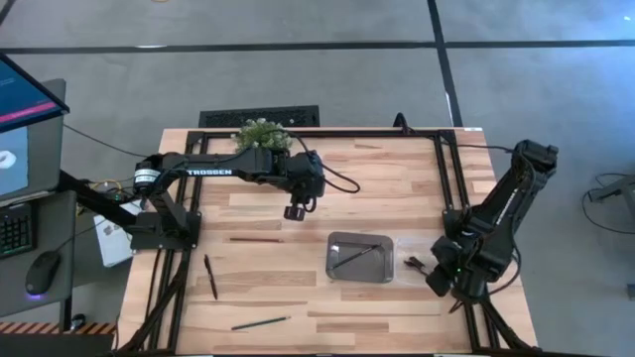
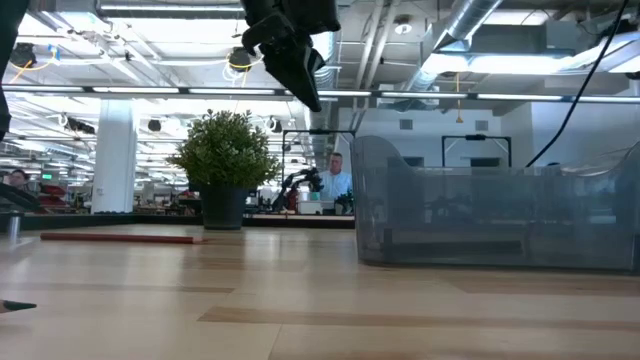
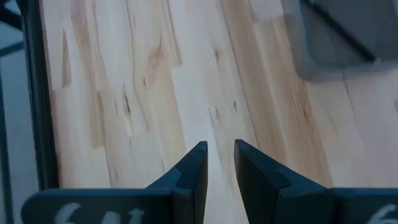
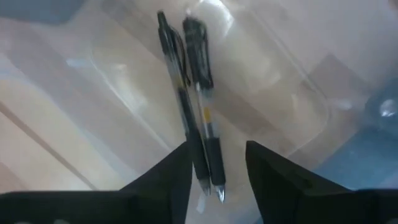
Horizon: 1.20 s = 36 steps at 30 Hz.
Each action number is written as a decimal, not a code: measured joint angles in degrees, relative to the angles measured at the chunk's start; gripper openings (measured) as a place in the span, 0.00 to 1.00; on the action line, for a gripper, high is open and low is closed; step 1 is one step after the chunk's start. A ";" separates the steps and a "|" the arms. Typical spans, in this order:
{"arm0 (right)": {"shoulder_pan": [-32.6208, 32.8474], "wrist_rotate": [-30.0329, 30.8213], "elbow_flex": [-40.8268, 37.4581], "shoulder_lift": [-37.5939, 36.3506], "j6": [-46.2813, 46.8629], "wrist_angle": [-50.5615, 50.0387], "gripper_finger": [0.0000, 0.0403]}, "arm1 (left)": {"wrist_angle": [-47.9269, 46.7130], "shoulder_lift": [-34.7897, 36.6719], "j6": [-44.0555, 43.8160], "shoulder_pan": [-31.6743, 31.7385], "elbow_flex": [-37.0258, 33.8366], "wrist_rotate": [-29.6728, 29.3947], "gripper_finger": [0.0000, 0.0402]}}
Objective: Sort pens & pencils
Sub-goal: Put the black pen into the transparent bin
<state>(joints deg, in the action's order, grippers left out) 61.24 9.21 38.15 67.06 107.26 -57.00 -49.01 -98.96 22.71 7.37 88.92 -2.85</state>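
Observation:
Two black-and-clear pens (image 4: pixel 198 93) lie side by side on the floor of a clear plastic container (image 4: pixel 280 93), tips toward the camera. My right gripper (image 4: pixel 217 168) hangs over them, pointing down and open, one finger on either side of their tip ends. It stands at the table's right edge (image 1: pixel 429 270). Another pen (image 1: pixel 210 276) lies near the left edge. One pencil (image 1: pixel 355 256) lies in the grey plastic tray (image 1: pixel 335 270), and another (image 1: pixel 260 322) lies near the front edge. My left gripper (image 1: pixel 295 210) hangs high over the middle, slightly open and empty (image 3: pixel 221 155).
A potted plant (image 1: pixel 263 134) stands at the far edge. A reddish pencil (image 2: pixel 120 238) lies on the wood left of the middle. The clear container (image 2: pixel 490 215) stands right of the tray. Black frame rails (image 1: pixel 446 178) run along the table's sides.

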 joint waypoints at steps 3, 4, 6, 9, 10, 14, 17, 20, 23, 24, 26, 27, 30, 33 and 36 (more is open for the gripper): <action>-2.78 0.04 2.28 -0.83 -3.09 -2.64 0.46 | -1.33 1.62 -0.48 -0.19 0.02 -0.46 0.18; -3.70 0.06 3.46 -1.17 -4.36 -3.99 0.47 | -1.97 2.35 -0.73 -0.19 0.03 -0.18 0.18; -5.28 0.32 6.65 -1.92 -7.21 -6.94 0.48 | -1.89 4.07 -1.00 -0.28 0.09 1.55 0.18; -6.71 5.83 12.78 -3.24 -10.51 -11.69 0.49 | -3.37 6.71 -2.44 -0.30 0.04 4.20 0.18; -7.05 8.43 14.90 -3.64 -12.17 -12.91 0.49 | -3.35 7.75 -2.98 -0.33 -0.19 4.74 0.18; -8.81 19.44 21.92 -5.24 -21.92 -14.74 0.49 | -1.47 13.48 -5.80 -0.38 -4.16 5.22 0.18; -10.54 27.24 25.15 -6.11 -28.74 -14.04 0.48 | 0.72 18.80 -8.32 -0.57 -9.70 4.74 0.18; -13.15 30.14 27.12 -6.16 -36.56 -14.07 0.48 | 2.71 24.72 -10.86 -1.04 -15.89 4.14 0.18; -16.45 30.32 27.85 -6.15 -42.11 -13.96 0.48 | 3.49 30.09 -14.33 -1.88 -21.85 4.04 0.18; -17.68 30.31 27.86 -6.11 -43.77 -13.85 0.48 | 3.35 31.63 -15.81 -2.23 -23.61 4.05 0.18; -20.29 30.29 27.85 -5.89 -46.73 -13.74 0.48 | 3.07 34.75 -19.05 -2.98 -27.00 4.05 0.18; -21.51 30.30 27.85 -5.83 -47.91 -13.69 0.48 | 2.85 36.19 -20.48 -3.43 -28.73 4.08 0.18; -25.50 30.29 27.85 -5.80 -51.89 -13.23 0.48 | 1.95 39.69 -24.11 -4.74 -33.35 4.73 0.18; -29.37 30.29 27.85 -5.78 -55.67 -11.43 0.47 | 2.31 42.18 -30.83 -6.28 -37.41 5.63 0.18; -32.75 30.26 27.85 -5.78 -60.11 -8.52 0.47 | 1.69 43.87 -40.46 -8.13 -41.11 3.57 0.18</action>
<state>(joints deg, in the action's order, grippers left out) 28.49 39.48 66.00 61.28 47.15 -65.52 -47.32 -55.09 -17.74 -0.76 47.81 0.72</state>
